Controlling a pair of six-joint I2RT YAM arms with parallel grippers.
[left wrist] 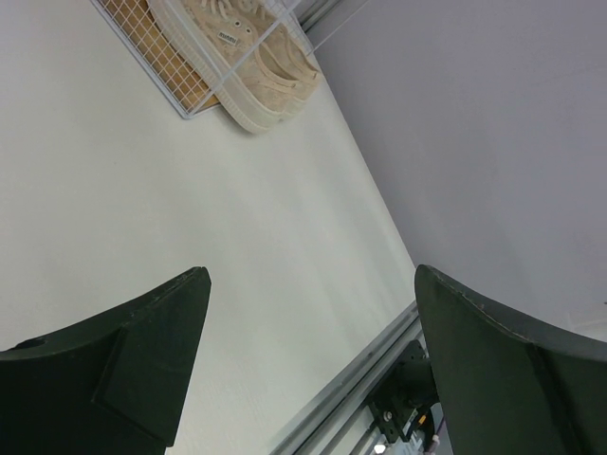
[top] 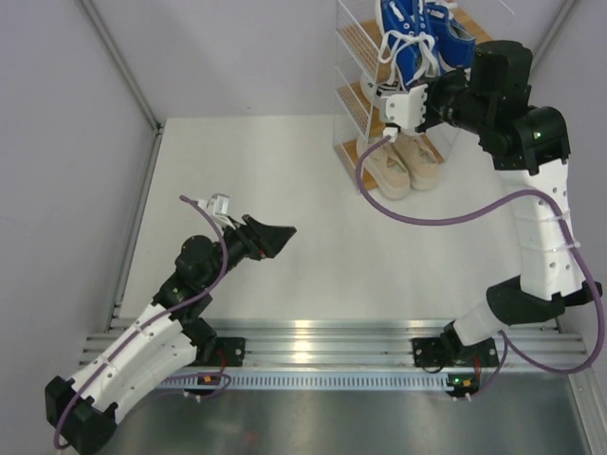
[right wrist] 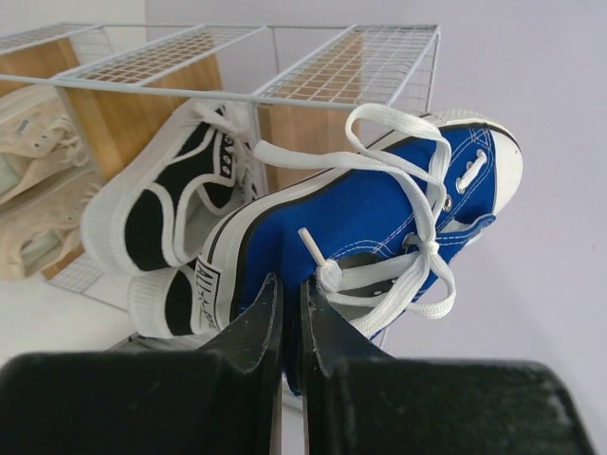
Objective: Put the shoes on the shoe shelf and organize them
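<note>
Standing at the top view's upper right, the shoe shelf [top: 347,47] carries the beige pair [top: 403,163] lowest. The right wrist view reveals the black pair [right wrist: 161,213] behind the tilted blue sneaker [right wrist: 379,213], whose heel the right gripper [right wrist: 289,294] pinches tight. The left gripper [top: 275,237], lower left, gapes empty.

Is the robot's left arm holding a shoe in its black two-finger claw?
No, the left black two-finger gripper stands wide open, with only the white table showing between its fingers.
</note>
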